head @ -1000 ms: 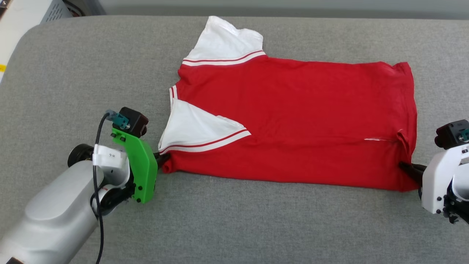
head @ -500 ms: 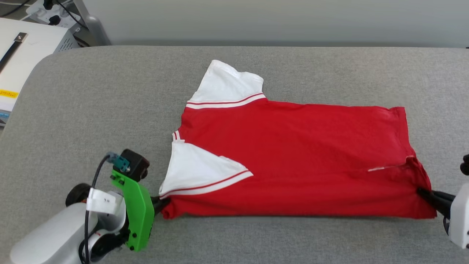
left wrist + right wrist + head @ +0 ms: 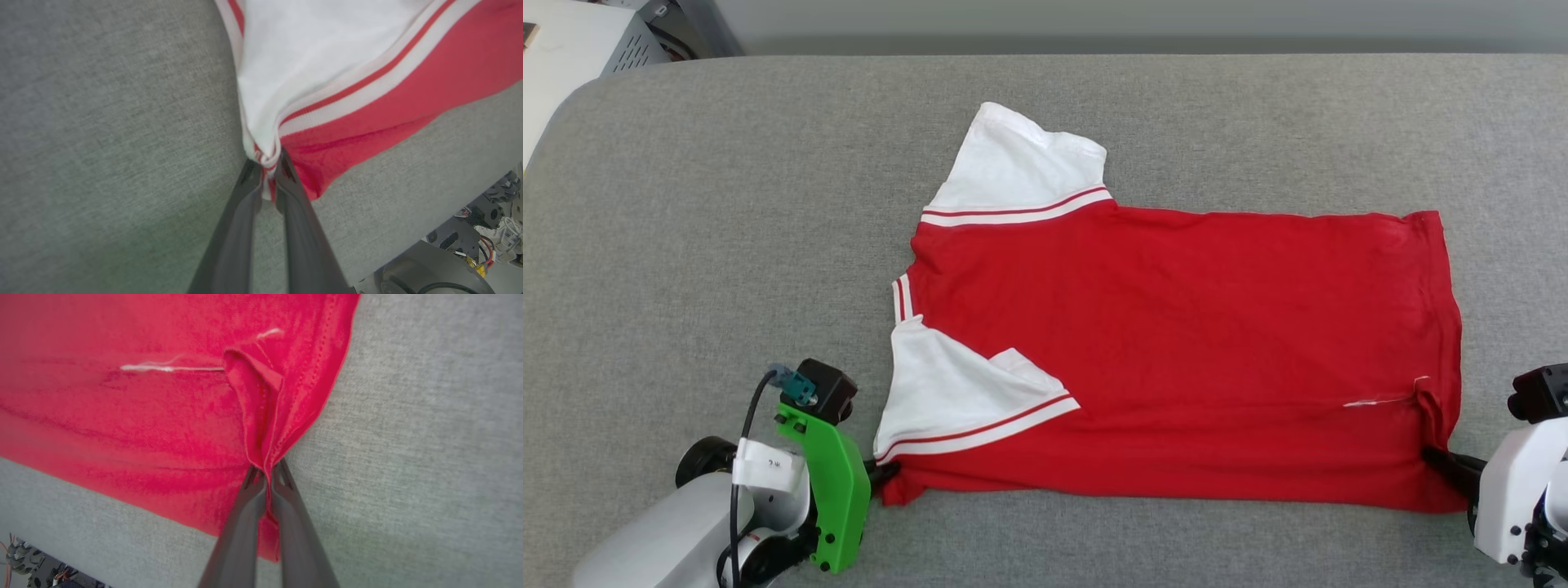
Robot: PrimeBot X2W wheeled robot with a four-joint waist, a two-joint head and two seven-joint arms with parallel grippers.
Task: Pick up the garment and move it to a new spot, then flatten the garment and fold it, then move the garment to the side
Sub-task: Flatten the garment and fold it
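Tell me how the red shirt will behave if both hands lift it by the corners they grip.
Probably floppy: the shirt bunches into thin pleats where the left hand and right hand pinch it, so the middle would likely sag. It looks light, lying thin and flat. The folded white sleeve may well flop open.

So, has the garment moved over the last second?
Yes. The garment has slid toward the robot: its far white sleeve, earlier at the far edge of the grey surface, now lies clearly short of it.
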